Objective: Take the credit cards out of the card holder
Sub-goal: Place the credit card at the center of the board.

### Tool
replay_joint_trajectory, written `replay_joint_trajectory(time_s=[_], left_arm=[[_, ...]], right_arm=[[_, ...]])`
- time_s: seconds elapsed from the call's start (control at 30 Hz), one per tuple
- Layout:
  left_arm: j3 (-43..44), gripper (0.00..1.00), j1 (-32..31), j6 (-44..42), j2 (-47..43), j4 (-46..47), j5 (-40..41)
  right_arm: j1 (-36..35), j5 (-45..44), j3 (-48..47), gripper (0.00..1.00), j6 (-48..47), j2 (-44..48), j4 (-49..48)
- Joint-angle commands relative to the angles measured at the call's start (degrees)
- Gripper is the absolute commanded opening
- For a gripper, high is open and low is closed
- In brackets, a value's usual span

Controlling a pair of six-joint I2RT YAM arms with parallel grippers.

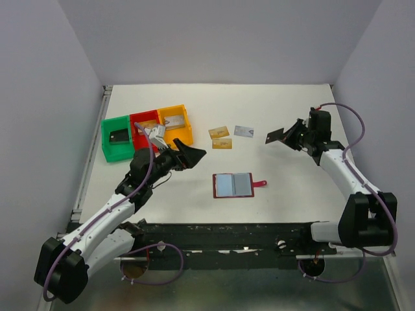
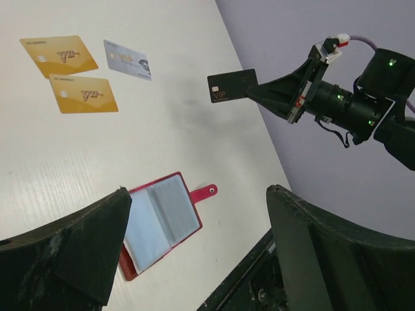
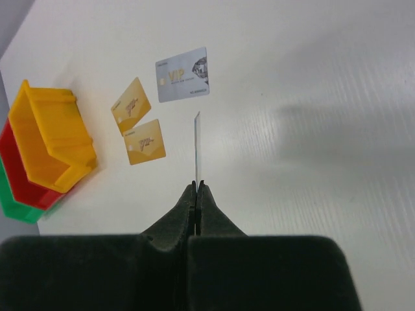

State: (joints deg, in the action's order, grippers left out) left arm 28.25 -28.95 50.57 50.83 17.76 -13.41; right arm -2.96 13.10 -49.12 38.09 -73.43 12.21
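Card holder (image 1: 233, 185), a small flat dark red bifold wallet with light blue lining, lies open and flat on the white tabletop (image 1: 292, 194) at lower centre of the top view. Its red snap tab (image 1: 262, 184) points to the right.

Three thin rectangular credit cards lie face up above the wallet, near frame centre. The upper gold-tan card (image 1: 218, 132) and lower gold-tan card (image 1: 222, 143) sit just beside each other. The pale silver-white card (image 1: 244, 131) is right of the upper gold one, near but apart.

The black card (image 2: 232, 85), printed VIP, is off the tabletop at right-centre of the top view. The right tool (image 3: 196, 188) pinches it by one edge, jaws pressed together on it.

The left tool (image 1: 191, 154) hangs left of the wallet and above it in frame, fingers spread wide, gripping nothing.

Three bins stand in a row at upper left: green plastic bin (image 1: 115, 120), red plastic bin (image 1: 144, 115), orange plastic bin (image 1: 174, 109). A dark flat item (image 1: 118, 136) lies in the green one, too small to tell what it is.
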Motion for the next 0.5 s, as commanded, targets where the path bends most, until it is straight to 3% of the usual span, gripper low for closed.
replay_joint_trajectory(time_s=[0.0,0.13,0.47], left_arm=[[-0.65,0.96,0.21,-2.4,-3.27,-3.0,0.32],[-1.62,0.97,0.21,-3.72,-5.56,-3.25,-1.44],[-3.55,0.97,0.3,-4.51,-7.67,-4.22,-3.11]], right_arm=[[2.08,7.34,-6.76,0.0,-4.77,-7.84,-0.68],[2.35,12.38,-10.9,0.0,-6.53,-16.38,-2.19],[2.43,7.29,-22.06,0.0,-11.63,-28.69,7.12]])
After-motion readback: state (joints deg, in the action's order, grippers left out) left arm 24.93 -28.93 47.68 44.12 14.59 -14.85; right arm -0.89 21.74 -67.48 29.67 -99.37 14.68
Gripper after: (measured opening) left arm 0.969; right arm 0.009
